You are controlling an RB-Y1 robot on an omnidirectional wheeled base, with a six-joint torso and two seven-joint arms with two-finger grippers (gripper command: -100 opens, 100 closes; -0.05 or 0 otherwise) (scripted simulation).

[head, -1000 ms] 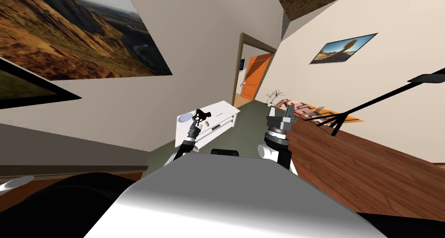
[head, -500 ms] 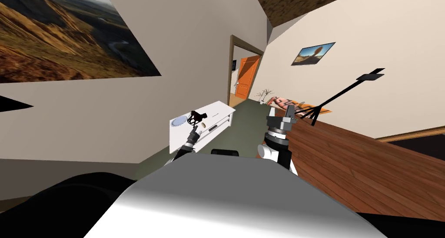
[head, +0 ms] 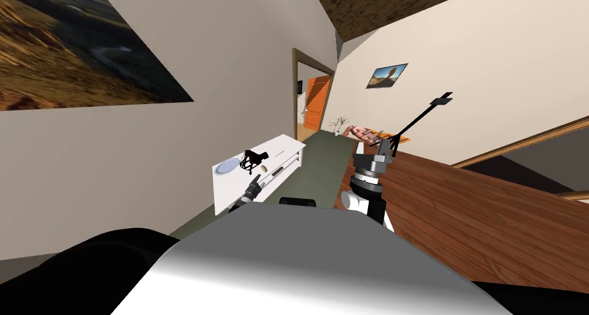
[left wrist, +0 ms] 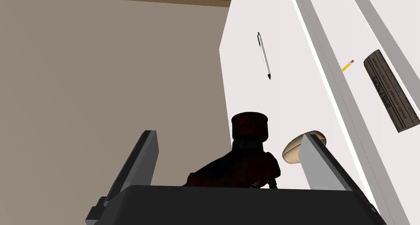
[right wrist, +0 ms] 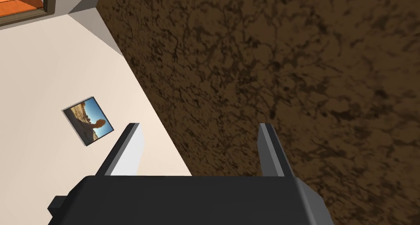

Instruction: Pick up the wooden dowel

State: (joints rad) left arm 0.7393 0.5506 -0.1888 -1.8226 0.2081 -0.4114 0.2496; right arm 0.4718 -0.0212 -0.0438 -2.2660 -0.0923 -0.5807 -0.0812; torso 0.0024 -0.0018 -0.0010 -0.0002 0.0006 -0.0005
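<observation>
The wooden dowel [left wrist: 296,149] is a short, pale tan cylinder whose rounded end face shows faint grain. It lies on the white table [left wrist: 283,95], just beside a dark figurine [left wrist: 246,152]. The left gripper [left wrist: 228,135] hangs over both, its fingers [left wrist: 141,161] spread apart and holding nothing. The right gripper [right wrist: 199,126] is raised, with its fingers also released.

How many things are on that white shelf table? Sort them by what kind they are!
Writing things: 2, the white pen and the yellow pencil
Dowels: 1, the tan dowel
Figures: 1, the dark red figure
Plates: 1, the plate
Newspapers: 1, the dark lettered newspaper
Total: 6
</observation>
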